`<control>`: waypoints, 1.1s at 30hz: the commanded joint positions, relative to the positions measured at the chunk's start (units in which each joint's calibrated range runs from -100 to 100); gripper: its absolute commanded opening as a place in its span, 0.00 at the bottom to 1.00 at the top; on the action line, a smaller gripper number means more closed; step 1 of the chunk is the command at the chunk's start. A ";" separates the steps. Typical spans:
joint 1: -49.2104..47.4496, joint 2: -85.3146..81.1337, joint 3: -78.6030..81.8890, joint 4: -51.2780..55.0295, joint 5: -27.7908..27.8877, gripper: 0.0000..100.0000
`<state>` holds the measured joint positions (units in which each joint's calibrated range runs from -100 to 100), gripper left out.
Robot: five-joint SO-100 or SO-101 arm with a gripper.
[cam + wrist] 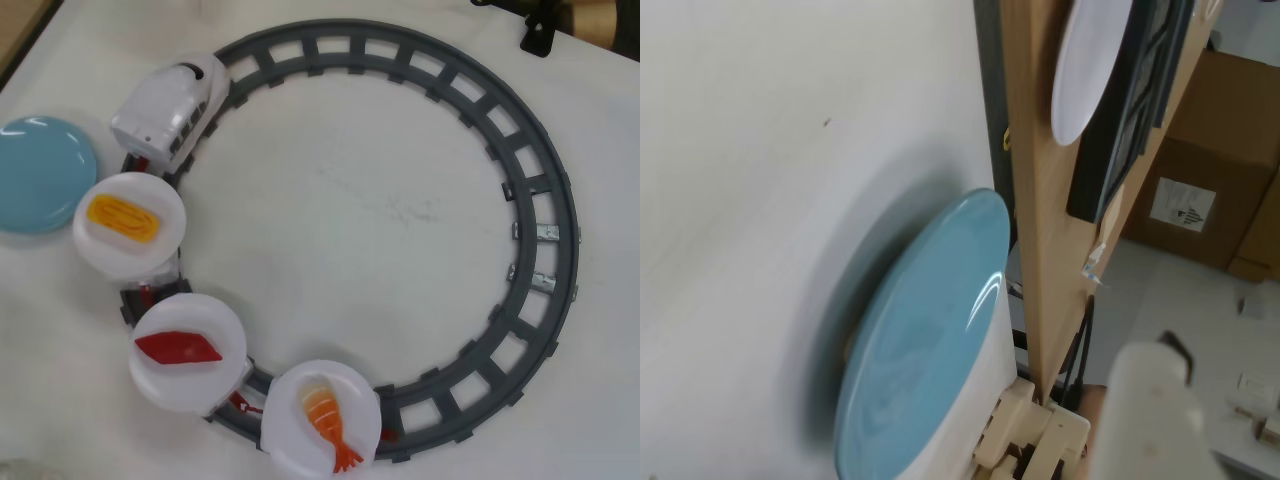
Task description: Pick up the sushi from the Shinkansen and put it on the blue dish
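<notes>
While sushi (178, 347) lies long-axis sideways on a Shinkansen (170, 105) plate, blue dish (40, 173) sits empty; jaws' state unreadable.

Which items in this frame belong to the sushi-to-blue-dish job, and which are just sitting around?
Job items:
- red-topped sushi, on the middle plate
- Shinkansen, on the track
- blue dish, beside the train, empty

Just there:
- yellow egg piece on its white plate
- shrimp piece on its white plate
- grey circular track
- cardboard boxes, wrist view only

The gripper is not clearly visible.
</notes>
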<state>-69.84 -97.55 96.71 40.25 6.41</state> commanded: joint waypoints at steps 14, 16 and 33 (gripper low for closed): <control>0.47 -0.04 -4.28 0.13 -0.40 0.20; 2.15 0.04 -7.08 0.13 -0.87 0.20; 18.43 45.17 -49.82 0.81 -0.71 0.20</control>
<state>-54.15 -62.80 60.11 40.50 5.69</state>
